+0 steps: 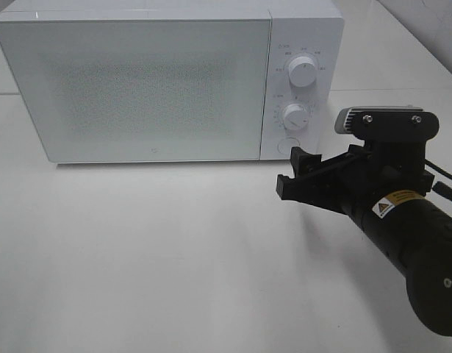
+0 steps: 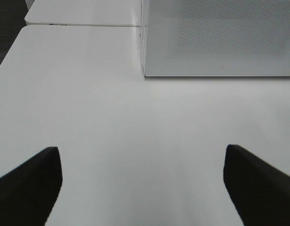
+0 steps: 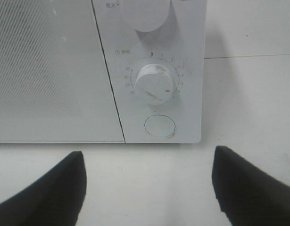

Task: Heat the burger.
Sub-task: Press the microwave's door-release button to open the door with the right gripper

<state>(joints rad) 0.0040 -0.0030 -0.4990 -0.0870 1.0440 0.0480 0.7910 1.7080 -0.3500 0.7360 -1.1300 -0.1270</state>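
The burger is out of view in every frame. A white microwave (image 1: 137, 81) stands at the back of the table with its door shut. My right gripper (image 1: 293, 173) is open and holds nothing. It hovers just in front of the microwave's control panel, near the lower right corner. In the right wrist view, the right gripper (image 3: 148, 155) faces the timer knob (image 3: 154, 84) and the round door button (image 3: 159, 125). My left gripper (image 2: 141, 150) is open and empty over bare table, facing the microwave's door (image 2: 220, 37). It does not show in the exterior view.
The control panel carries an upper knob (image 1: 303, 72), a timer knob (image 1: 295, 116) and a round button (image 1: 287, 145). The white table (image 1: 137, 250) stretches in front of the microwave. A seam to a second table top (image 2: 83, 24) runs behind its left side.
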